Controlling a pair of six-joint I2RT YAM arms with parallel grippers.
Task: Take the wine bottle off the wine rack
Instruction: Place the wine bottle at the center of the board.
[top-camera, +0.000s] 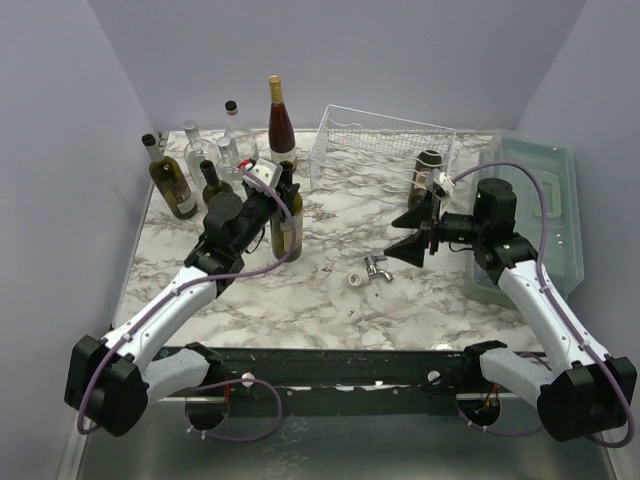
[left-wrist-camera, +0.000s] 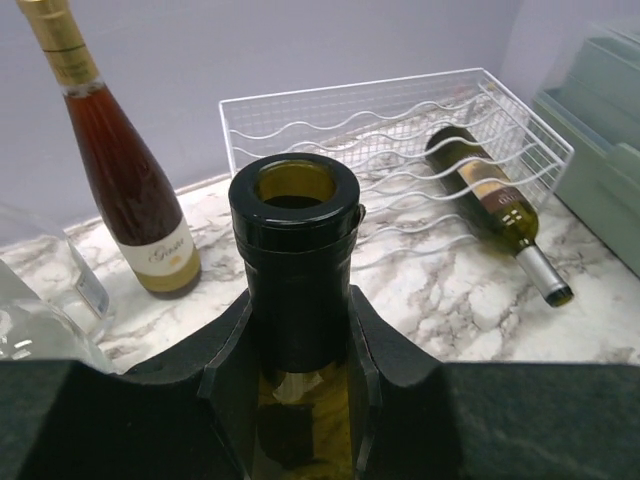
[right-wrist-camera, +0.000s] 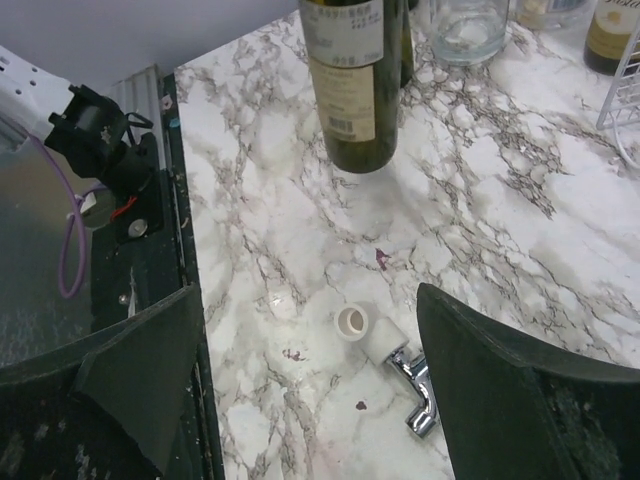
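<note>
The white wire wine rack (top-camera: 385, 140) stands at the back of the marble table and also shows in the left wrist view (left-wrist-camera: 400, 125). One green wine bottle (top-camera: 428, 176) lies in its right cradle, neck toward the front (left-wrist-camera: 495, 200). My left gripper (top-camera: 284, 192) is shut on the neck of a second green wine bottle (top-camera: 287, 228), which hangs upright in the air left of the rack; its open mouth (left-wrist-camera: 296, 190) shows between my fingers (left-wrist-camera: 225, 370). My right gripper (top-camera: 408, 238) is open and empty, in front of the rack, over the table (right-wrist-camera: 320, 380).
Several bottles stand at the back left, among them a tall amber one (top-camera: 281, 125) (left-wrist-camera: 130, 190). A white pipe fitting with a chrome tap (top-camera: 370, 270) (right-wrist-camera: 385, 350) lies mid-table. A translucent grey-green lidded bin (top-camera: 535, 200) sits at the right edge.
</note>
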